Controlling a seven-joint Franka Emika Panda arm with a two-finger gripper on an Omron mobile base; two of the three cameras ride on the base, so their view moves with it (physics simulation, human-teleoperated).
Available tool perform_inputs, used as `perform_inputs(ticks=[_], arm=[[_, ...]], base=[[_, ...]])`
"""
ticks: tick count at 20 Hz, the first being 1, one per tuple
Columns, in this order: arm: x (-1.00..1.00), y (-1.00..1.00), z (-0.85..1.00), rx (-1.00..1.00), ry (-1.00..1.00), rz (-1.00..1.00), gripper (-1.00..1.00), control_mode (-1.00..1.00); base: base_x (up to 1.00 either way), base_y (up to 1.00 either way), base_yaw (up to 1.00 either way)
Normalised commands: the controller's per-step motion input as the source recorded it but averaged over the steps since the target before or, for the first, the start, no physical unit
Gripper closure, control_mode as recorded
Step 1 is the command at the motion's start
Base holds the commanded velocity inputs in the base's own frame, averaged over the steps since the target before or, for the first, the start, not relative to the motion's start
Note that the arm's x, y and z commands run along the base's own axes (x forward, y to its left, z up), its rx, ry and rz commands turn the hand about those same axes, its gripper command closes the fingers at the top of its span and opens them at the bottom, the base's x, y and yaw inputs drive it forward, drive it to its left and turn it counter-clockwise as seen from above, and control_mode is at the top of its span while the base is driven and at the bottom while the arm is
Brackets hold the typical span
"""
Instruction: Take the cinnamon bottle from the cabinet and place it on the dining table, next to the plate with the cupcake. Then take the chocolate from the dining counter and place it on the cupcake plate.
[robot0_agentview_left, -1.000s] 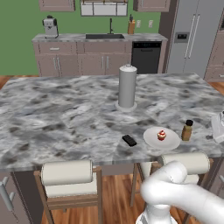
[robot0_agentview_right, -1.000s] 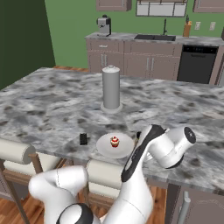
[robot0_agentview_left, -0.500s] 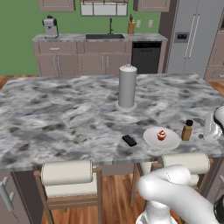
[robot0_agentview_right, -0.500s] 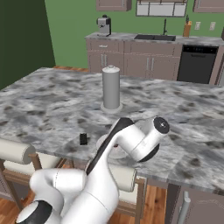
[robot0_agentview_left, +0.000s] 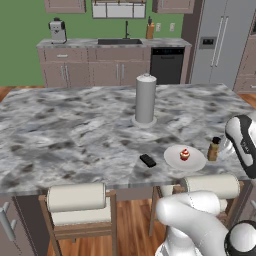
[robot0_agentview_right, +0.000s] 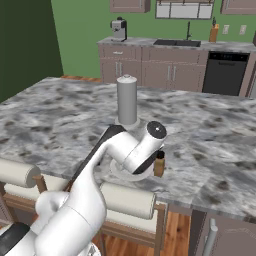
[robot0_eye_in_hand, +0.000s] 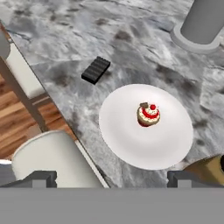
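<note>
Hand view: wide-open, empty tool (robot0_eye_in_hand: 109, 178) poised above small round white plate (robot0_eye_in_hand: 145, 127) with red-topped cupcake (robot0_eye_in_hand: 148, 114) on veined marble bench (robot0_eye_in_hand: 65, 39); flat black chocolate bar (robot0_eye_in_hand: 96, 69) nearby.

you get flat, even rendered light, bright all round, no glare. soft faint shadow under the plate (robot0_eye_in_hand: 146, 127) on the worktop (robot0_eye_in_hand: 87, 39). all views low-res and slightly soft.

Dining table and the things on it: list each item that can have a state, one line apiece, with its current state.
cinnamon bottle: upright on the dining table, beside the plate, cap on.
plate: flat on the marble, holding the cupcake.
cupcake: upright, near the plate's middle.
chocolate: flat on the marble, apart from the plate.
grey cylinder: upright.
gripper: open, empty, above the plate.
</note>
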Motion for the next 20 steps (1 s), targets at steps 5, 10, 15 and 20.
perform_inputs(ticks=[5,10,15,20], arm=[[0.00,0.60,0.11,0.00,0.16,-0.03,-1.00,-1.00],[-0.05,0.57,-0.05,-0.08,0.09,0.00,-1.00,-1.00],[0.00,0.64,-0.08,-0.11,0.02,0.01,-1.00,-1.00],[0.21,0.76,0.02,-0.03,0.06,-0.04,-1.00,-1.00]], base=[[0.00,0.00,0.00],[0.00,0.00,0.00],[0.00,0.00,0.00],[0.00,0.00,0.00]])
